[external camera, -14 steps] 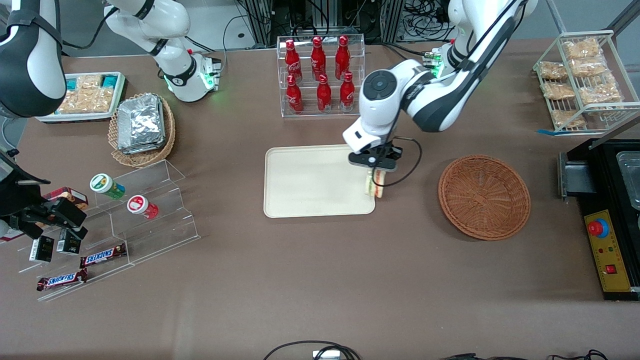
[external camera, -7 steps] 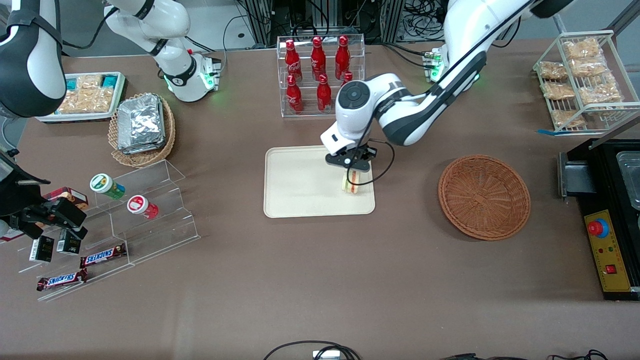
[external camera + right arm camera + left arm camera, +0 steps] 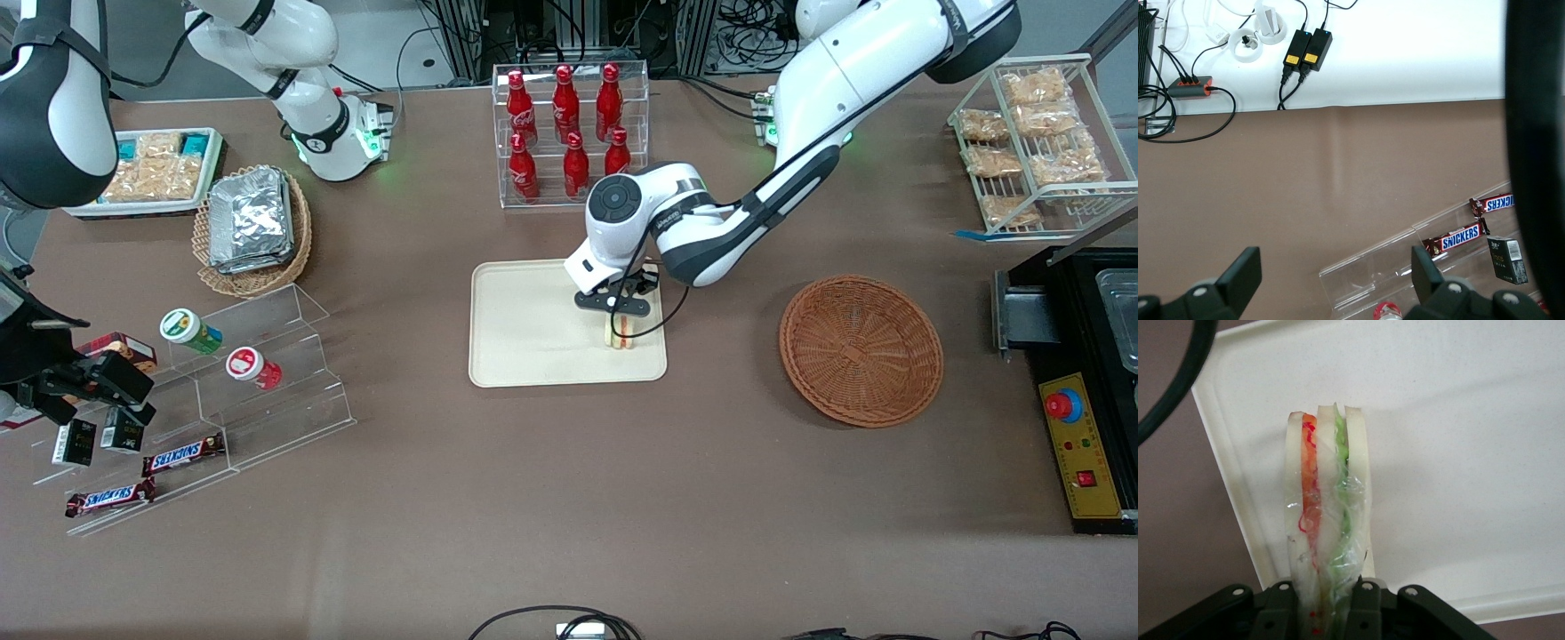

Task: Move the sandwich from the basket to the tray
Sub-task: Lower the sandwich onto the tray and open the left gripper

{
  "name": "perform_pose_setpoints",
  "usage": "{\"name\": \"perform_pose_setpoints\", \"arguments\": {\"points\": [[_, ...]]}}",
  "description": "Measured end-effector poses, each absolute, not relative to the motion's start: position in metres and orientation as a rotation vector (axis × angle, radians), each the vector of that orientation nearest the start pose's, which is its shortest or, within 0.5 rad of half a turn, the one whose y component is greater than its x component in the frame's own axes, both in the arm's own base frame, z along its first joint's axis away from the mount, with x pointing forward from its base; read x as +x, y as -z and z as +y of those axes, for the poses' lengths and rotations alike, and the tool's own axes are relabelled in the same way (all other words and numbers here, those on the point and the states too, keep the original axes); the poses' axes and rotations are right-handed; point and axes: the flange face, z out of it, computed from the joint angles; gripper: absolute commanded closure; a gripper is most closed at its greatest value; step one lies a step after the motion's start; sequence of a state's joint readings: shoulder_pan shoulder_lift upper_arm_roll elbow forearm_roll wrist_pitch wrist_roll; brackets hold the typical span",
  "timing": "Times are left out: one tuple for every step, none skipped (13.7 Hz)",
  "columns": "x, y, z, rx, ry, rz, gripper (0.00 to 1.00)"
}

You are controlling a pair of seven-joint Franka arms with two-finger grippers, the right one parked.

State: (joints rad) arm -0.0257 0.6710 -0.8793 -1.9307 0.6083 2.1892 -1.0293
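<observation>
You get bright, even overhead light; the gripper (image 3: 620, 313) holding the sandwich (image 3: 620, 331) casts soft shadow on the tray (image 3: 524, 324), and the wrist close-up looks slightly soft.

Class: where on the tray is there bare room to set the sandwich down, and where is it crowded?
The tray is bare toward the parked arm's end. Its basket-side end is crowded: the gripper hangs there, shut on the sandwich.

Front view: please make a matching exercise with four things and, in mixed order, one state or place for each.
Things:
1. sandwich
2. basket
3. tray
4. gripper

States or places:
A. holds nothing
B. shut on the sandwich, above the tray
C. lies under the sandwich
D. held between the jaws

Pairs: 1-D, 2-A, 3-C, 4-B
</observation>
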Motion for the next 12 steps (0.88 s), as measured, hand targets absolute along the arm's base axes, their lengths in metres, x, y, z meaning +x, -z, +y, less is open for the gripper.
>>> {"name": "perform_pose_setpoints", "arguments": {"points": [[0.406, -0.233, -0.45, -3.07, -0.138, 0.296, 0.75], [0.405, -0.232, -0.45, -3.07, -0.141, 0.296, 0.56], [0.405, -0.23, -0.451, -3.068, -0.144, 0.295, 0.32], [0.404, -0.229, -0.451, -3.068, -0.148, 0.296, 0.16], [0.404, -0.227, -0.451, -3.068, -0.152, 0.298, 0.01], [0.403, -0.226, -0.452, -3.068, -0.155, 0.299, 0.01], [0.403, -0.226, -0.452, -3.068, -0.155, 0.3, 0.01], [0.404, -0.226, -0.452, -3.068, -0.153, 0.3, 0.01], [0.406, -0.228, -0.453, -3.073, -0.146, 0.295, 0.01], [0.411, -0.233, -0.454, -3.081, -0.133, 0.285, 0.01], [0.418, -0.239, -0.456, -3.092, -0.115, 0.271, 0.0], [0.427, -0.247, -0.457, -3.101, -0.094, 0.251, 0.01]]}}
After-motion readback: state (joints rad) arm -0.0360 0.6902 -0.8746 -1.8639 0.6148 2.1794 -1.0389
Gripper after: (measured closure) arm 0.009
